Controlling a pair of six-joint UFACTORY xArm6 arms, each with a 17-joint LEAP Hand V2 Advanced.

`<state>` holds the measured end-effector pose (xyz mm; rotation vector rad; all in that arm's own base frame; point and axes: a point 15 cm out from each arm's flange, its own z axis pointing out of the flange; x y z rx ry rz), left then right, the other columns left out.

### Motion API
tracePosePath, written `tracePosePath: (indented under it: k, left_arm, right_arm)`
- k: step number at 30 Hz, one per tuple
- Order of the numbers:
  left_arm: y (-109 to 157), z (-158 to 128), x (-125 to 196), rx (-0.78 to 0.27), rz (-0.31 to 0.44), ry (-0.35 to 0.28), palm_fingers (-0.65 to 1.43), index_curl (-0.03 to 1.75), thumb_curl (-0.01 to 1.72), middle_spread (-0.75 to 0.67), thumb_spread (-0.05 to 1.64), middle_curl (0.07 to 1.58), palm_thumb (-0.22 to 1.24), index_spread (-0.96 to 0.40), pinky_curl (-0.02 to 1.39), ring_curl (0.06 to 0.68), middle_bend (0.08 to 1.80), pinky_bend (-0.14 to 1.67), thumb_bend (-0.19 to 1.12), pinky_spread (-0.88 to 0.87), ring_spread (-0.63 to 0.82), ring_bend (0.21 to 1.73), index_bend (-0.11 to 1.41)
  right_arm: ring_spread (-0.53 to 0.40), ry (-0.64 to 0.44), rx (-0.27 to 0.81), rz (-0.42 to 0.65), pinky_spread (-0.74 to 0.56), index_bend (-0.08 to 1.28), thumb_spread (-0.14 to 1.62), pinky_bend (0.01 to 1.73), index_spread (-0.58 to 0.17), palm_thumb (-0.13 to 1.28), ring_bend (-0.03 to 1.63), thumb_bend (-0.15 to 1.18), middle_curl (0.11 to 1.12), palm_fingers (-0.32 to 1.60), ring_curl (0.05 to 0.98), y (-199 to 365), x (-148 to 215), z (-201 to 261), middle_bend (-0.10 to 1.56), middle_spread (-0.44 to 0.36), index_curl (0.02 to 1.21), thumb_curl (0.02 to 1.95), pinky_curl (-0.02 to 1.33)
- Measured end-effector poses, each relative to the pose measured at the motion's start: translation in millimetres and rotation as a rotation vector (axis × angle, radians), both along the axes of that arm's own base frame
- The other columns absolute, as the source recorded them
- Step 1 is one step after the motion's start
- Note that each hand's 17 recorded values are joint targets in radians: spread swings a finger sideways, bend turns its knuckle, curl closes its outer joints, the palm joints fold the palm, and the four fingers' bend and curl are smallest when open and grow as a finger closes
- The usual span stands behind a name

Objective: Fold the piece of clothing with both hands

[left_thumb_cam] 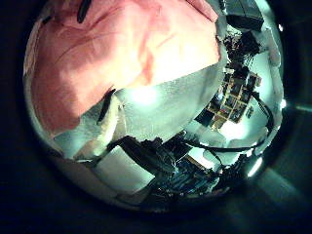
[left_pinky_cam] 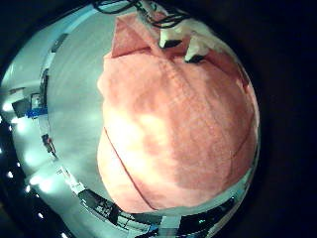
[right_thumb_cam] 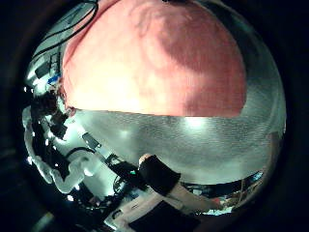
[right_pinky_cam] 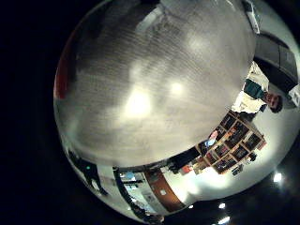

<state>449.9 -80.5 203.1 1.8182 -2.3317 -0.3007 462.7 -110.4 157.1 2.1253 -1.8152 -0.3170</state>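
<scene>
The left hand [left_pinky_cam: 183,42] is hanging over the surface [left_pinky_cam: 74,99], and its fingers are curling onto the edge of the shirt [left_pinky_cam: 178,119], pinching the cloth. The shirt is lying spread on the surface and is filling much of both left palm views. The right hand is showing no fingers, so I cannot tell its state; the shirt is lying beside it.

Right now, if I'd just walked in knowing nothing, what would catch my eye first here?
A big salmon-pink piece of clothing spread on the pale grey table fills most of both left palm views, so it lies close under that hand. At one edge of the cloth, white fingertips rest on it. The right thumb side palm view shows the cloth beside bare tabletop.
</scene>
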Motion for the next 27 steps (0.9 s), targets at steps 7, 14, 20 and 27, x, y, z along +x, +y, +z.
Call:
tracePosePath:
  k: [7,14,20,27]
  left_arm:
    - [3,0,-3,0.01,-0.002,0.012,0.11,0.45,0.39,0.29,1.17,0.33,0.58,0.0,0.36,0.217,0.18,0.38,-0.02,0.36,0.4,0.65,0.19]
    - [4,1,-3,0.014,-0.007,0.013,0.12,0.44,0.38,0.28,1.16,0.31,0.59,0.0,0.36,0.214,0.18,0.37,-0.02,0.36,0.41,0.65,0.19]
    - [6,1,-4,0.015,-0.009,0.016,0.13,0.43,0.38,0.29,1.16,0.31,0.59,0.0,0.36,0.21,0.18,0.37,-0.02,0.35,0.41,0.63,0.19]
    - [4,12,-11,-0.015,-0.03,-0.002,0.14,0.42,0.38,0.27,1.16,0.31,0.59,0.0,0.35,0.208,0.18,0.36,-0.02,0.34,0.4,0.62,0.19]
  right_arm:
    - [-0.152,0.028,-0.045,0.058,0.12,0.13,1.04,0.51,-0.326,0.54,0.78,0.0,0.39,0.42,0.334,4,-5,-5,0.37,-0.13,0.27,0.35,0.34]
    - [-0.269,0.026,-0.054,0.067,-0.34,0.32,1.04,0.83,-0.397,0.69,1.0,-0.01,0.54,1.23,0.446,3,-18,5,0.68,-0.256,0.35,0.39,0.44]
    - [-0.267,0.027,-0.088,0.076,-0.36,0.65,1.06,1.0,-0.426,0.79,1.12,0.0,0.66,1.24,0.529,-9,-42,11,0.9,-0.255,0.53,0.41,0.55]
    - [-0.26,-0.052,-0.104,0.025,-0.32,0.91,1.14,1.16,-0.39,0.89,1.25,0.0,0.78,1.11,0.625,-45,-54,11,1.1,-0.226,0.71,0.43,0.67]
